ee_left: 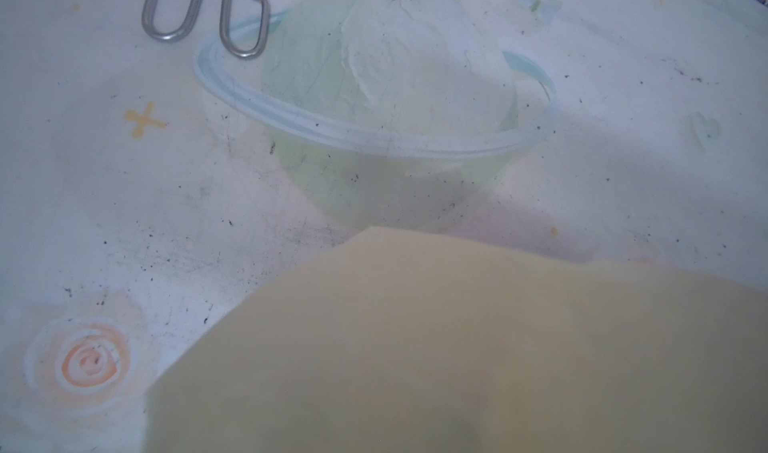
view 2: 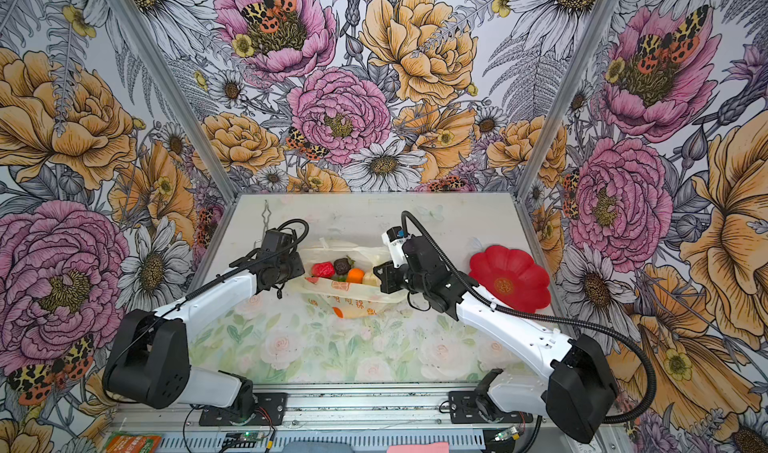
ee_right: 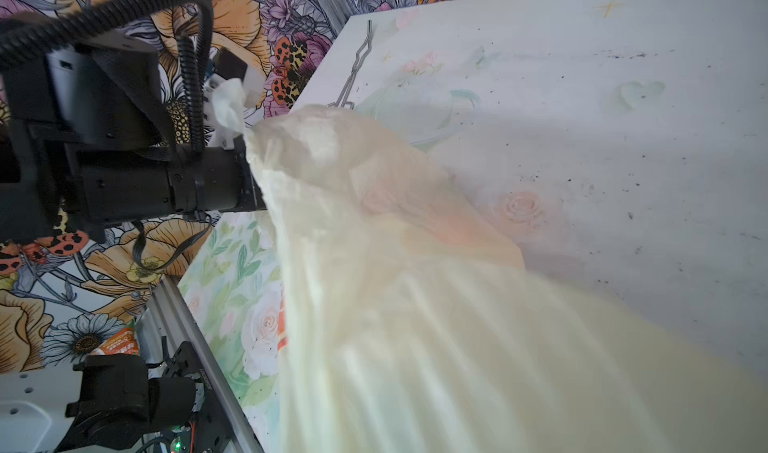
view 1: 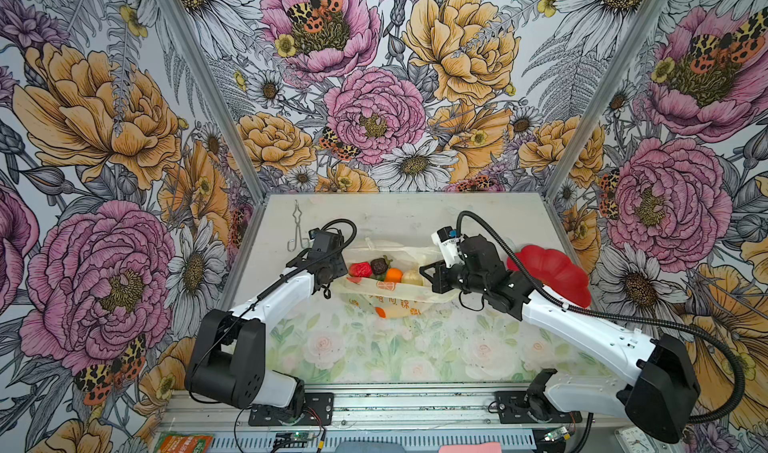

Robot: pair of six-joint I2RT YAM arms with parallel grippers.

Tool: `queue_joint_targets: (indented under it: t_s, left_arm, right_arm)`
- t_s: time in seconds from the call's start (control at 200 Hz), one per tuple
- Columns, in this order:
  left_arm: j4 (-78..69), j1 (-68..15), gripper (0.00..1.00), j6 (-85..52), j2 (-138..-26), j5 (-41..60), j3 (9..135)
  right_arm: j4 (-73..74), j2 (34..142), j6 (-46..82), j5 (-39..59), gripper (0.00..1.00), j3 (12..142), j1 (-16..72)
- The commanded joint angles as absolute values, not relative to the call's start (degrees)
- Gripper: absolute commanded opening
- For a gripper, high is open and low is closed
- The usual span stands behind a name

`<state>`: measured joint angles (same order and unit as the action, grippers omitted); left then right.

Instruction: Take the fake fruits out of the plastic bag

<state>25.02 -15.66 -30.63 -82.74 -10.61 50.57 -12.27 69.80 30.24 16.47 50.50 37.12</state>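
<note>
The plastic bag (view 1: 395, 301) (view 2: 353, 301) lies mid-table, its mouth open between both grippers. Inside the mouth I see fake fruits in both top views: a red one (view 1: 360, 269) (view 2: 323, 269), a dark brown one (view 1: 379, 265), an orange (view 1: 393, 275) and a cream piece (view 1: 411, 278). My left gripper (view 1: 337, 273) (ee_right: 253, 168) is closing on the bag's left rim. My right gripper (view 1: 424, 271) is shut on the right rim. Bag film (ee_left: 457, 347) (ee_right: 415, 305) fills the lower part of both wrist views and hides the jaws.
A red flower-shaped plate (view 1: 552, 272) (view 2: 511, 276) sits at the right, behind my right arm. Metal tongs (view 1: 297, 230) (ee_left: 199, 14) lie at the back left near my left gripper. An orange packet (view 1: 183, 442) lies below the table's front rail.
</note>
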Motion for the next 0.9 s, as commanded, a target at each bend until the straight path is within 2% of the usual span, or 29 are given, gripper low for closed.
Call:
queue_joint_targets:
  t_s: [0.0, 0.125, 0.215, 0.385, 0.555, 0.686, 0.831, 0.856, 0.896]
  left_arm:
    - [20.85, -14.11, 0.18, -30.85, -83.45, -5.27, 49.29]
    - [19.12, -12.81, 0.0, -31.22, -83.26, -3.17, 47.52]
    - [18.76, -10.87, 0.0, -32.82, -82.57, -2.0, 45.91]
    - [17.75, -3.17, 0.0, -36.99, -76.43, 0.51, 41.85]
    - [18.52, 0.77, 0.0, -38.98, -67.89, -2.91, 40.4]
    - [19.03, -1.28, 0.0, -35.51, -73.96, 3.09, 44.4]
    - [23.05, -8.99, 0.0, -32.74, -83.23, 2.01, 50.34]
    - [23.46, -9.61, 0.05, -32.61, -83.56, 1.5, 50.64]
    - [24.1, -10.52, 0.18, -32.35, -83.15, -0.22, 50.71]
  right_arm:
    - [0.56, 66.53, 37.14, 25.55, 0.0, 43.22, 30.99]
    - [16.43, 67.93, 47.63, 33.06, 0.0, 34.53, 22.69]
    - [21.55, 71.12, 51.14, 34.97, 0.0, 32.14, 20.07]
    - [21.08, 72.22, 50.2, 36.2, 0.0, 31.97, 19.39]
    - [20.15, 71.99, 49.34, 37.95, 0.0, 30.52, 15.91]
    - [17.92, 73.1, 48.7, 37.58, 0.0, 32.18, 16.57]
    - [16.17, 74.98, 47.64, 35.79, 0.0, 34.96, 21.07]
    - [15.07, 75.13, 47.15, 35.1, 0.0, 35.5, 21.62]
    - [13.47, 75.15, 46.43, 34.17, 0.0, 35.83, 21.94]
